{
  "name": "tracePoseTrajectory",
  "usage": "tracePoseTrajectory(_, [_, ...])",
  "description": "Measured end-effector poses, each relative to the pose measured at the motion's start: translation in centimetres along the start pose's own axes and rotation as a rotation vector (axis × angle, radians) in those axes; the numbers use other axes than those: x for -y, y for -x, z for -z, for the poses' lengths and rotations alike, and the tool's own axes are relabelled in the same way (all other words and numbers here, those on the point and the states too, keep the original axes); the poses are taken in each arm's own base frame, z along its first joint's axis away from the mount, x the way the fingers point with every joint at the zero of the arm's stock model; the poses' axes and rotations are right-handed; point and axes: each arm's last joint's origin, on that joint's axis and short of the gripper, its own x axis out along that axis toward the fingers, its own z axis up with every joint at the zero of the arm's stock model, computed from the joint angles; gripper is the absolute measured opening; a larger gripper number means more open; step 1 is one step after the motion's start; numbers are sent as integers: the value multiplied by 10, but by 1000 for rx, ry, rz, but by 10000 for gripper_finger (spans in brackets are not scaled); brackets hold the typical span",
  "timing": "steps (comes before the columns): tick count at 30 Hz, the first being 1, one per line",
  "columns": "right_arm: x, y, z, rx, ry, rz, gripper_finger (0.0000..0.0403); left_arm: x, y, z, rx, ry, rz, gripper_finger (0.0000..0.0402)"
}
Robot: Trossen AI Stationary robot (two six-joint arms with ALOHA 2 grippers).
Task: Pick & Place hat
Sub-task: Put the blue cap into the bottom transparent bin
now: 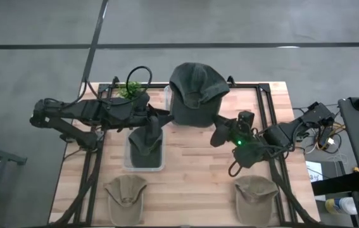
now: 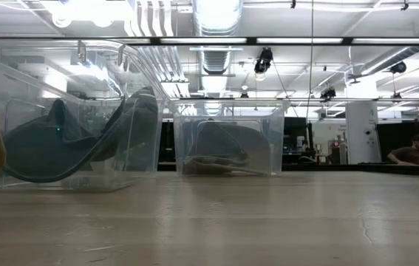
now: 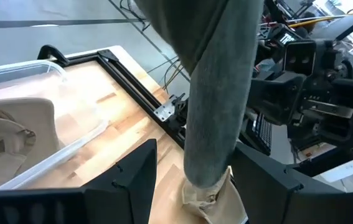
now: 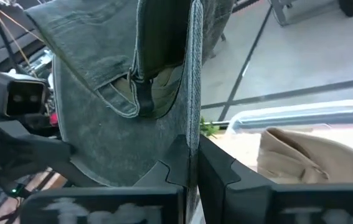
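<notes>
A dark grey-green hat [image 1: 195, 92] is up in the air over the far middle of the table. My right gripper [image 1: 220, 132] is at its right near edge and is shut on it. My left gripper [image 1: 160, 119] is at the hat's left side and open. In the left wrist view the hat's hanging lower part [image 3: 210, 124] comes down in the gap between the fingers of my left gripper [image 3: 195, 180]. The low view shows neither gripper. My right gripper [image 4: 190, 155] pinches a thin edge of the hat [image 4: 192, 124] between its two shut fingers. The hat is lifted clear and rises beyond the fingers, with its back strap opening [image 4: 142, 87] facing the camera. My left gripper: I cannot tell whether its open fingers touch the hat.
A clear bin [image 1: 128, 161] near the table's middle holds another dark hat [image 1: 147, 142]. A second clear bin [image 4: 301, 118] on the far side holds a tan hat [image 4: 301, 155]. Two tan hats [image 1: 125, 190] [image 1: 255, 193] lie at the near edge. A green plant [image 1: 128, 88] is at the far left.
</notes>
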Motion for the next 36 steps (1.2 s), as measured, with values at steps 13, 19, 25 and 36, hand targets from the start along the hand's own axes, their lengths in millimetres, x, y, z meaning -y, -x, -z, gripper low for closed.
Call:
tracePoseTrajectory(13, [-4, -1, 0, -19, 2, -21, 12, 4, 0, -2, -11, -87, 68, 121])
tracePoseTrajectory(19, [-4, -1, 0, -36, 13, -28, 12, 1, 0, -2, -26, -132, 59, 17])
tracePoseTrajectory(25, [-4, 0, 0, -69, 30, -42, 17, 0, 2, -4, -90, -131, 130, 9])
tracePoseTrajectory(36, [-8, 7, -18, -139, 143, -111, 100, -5, 28, -13, -102, -38, 135, 7])
